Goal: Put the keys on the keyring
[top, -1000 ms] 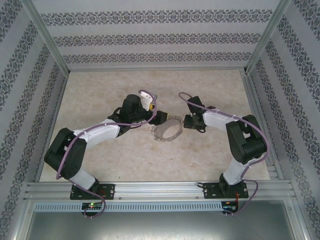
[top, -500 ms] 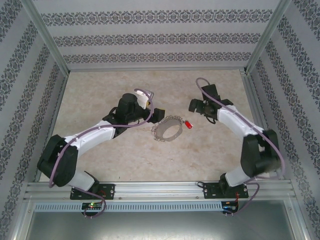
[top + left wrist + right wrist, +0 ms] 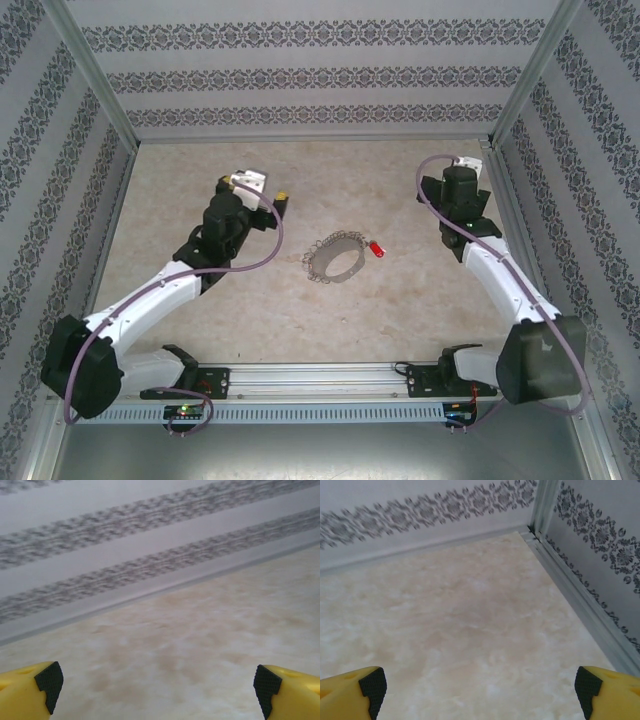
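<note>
At the middle of the surface (image 3: 330, 330), the keyring (image 3: 336, 258) is lying with the key (image 3: 377, 246) touching its right rim. Both jaws are gaping wide, holding nothing; both should be open and empty now, with the key let go and the arms drawing back.

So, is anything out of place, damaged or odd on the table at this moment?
Nothing looks damaged or spilled. The keyring lies mid-table with the red key at its right edge; whether the key hangs on a loop is too small to tell. The left gripper and right gripper are open, away from both.
</note>
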Available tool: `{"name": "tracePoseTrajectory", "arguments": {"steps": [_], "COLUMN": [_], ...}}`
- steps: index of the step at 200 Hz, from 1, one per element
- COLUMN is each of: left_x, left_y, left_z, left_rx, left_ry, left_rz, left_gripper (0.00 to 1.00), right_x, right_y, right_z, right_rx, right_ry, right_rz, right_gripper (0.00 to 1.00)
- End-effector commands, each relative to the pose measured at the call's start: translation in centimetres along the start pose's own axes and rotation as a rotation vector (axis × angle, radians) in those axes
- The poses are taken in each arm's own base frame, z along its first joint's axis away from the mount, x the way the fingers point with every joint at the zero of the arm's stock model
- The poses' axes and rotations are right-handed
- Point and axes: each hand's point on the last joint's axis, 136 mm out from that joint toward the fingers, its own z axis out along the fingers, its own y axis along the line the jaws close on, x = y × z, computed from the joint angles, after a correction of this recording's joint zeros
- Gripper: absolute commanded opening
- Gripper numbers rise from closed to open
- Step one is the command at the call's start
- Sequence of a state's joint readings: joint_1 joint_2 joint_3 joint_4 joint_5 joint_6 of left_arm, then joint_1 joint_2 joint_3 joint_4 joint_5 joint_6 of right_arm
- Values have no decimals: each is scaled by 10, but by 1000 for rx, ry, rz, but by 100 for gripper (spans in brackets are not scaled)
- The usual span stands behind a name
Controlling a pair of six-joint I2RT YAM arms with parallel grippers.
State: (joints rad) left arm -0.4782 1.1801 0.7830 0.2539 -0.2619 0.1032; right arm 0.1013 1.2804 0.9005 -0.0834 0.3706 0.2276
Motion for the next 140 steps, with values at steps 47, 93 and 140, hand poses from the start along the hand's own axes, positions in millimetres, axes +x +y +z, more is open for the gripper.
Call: {"name": "tracePoseTrajectory", "arguments": {"steps": [47,93,140], "left_x": [104,148,173], "left_y": [126,105,81], "left_z": [-29,0,22], "left_rx": [-371,-265,-129], "left_ry": [104,138,140], "left_rz": [-104,-139,-61], "left_gripper": [100,100,100], "right_x": [80,81,93], "right_y": [-17,3,19], "right_z": [45,45,42], "right_rx": [58,-114,-242], "right_ry": [-45,-100,-209], "right_rz": [-134,-115,-122], "right_gripper": [98,98,98]}}
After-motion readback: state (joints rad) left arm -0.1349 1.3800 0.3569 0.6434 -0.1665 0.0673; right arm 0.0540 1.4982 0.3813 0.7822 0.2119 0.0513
